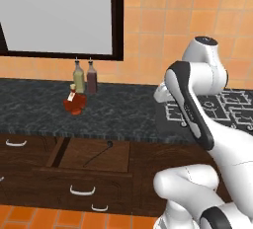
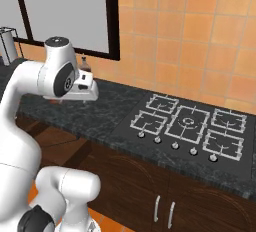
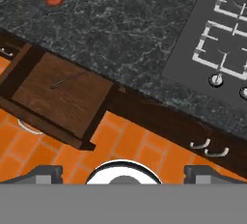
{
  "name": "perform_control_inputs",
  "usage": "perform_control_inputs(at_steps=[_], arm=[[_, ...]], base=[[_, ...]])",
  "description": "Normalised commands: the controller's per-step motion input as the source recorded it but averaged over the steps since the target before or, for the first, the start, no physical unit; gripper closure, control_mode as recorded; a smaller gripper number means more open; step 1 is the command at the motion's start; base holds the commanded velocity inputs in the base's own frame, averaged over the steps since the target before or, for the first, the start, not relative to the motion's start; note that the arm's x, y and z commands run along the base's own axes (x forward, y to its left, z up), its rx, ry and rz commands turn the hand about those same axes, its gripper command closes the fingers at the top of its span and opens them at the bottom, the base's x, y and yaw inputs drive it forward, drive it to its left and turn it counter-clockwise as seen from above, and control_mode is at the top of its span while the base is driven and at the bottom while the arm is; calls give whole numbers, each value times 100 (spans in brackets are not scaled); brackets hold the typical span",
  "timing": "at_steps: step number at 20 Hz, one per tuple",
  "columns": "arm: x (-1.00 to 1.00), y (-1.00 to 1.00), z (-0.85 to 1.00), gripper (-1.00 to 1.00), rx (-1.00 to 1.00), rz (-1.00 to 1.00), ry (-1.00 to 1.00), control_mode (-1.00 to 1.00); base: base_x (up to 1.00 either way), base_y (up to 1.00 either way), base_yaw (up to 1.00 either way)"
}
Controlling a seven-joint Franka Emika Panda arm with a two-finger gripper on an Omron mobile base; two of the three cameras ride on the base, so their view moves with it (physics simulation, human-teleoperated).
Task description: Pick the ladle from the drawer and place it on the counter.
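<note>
While the thin black ladle [image 1: 97, 154] lay diagonally on the floor of the open dark-brown wooden drawer [image 1: 118, 157], lower left of centre, the end effector [image 3: 123, 174] hung high, fingers spread apart and empty. Descending squarely over the handle's middle would probably grip best.

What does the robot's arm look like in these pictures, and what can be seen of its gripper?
The arm is built of glossy white rounded segments with dark grey to black joints and a dark cap on top. No cables are visible, only small markings. The gripper shows as two small dark grey finger tips, blocky in shape, at the bottom of the hand view.
</note>
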Motion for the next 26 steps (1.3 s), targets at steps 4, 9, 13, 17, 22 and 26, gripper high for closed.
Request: perform_control_inputs(at_steps=[4, 9, 13, 17, 22, 26], arm=[[-26, 100, -54, -100, -6, 31, 7, -100], [-11, 100, -87, -100, -10, 32, 10, -100], [2, 100, -99, -100, -15, 23, 14, -100], [11, 100, -96, -100, -21, 22, 11, -100], [1, 88, -86, -100, -38, 24, 28, -100], [23, 71, -79, -100, -21, 23, 21, -100]], base=[[0, 0, 0], [0, 0, 0], [0, 0, 0], [0, 0, 0], [0, 0, 0], [0, 0, 0]])
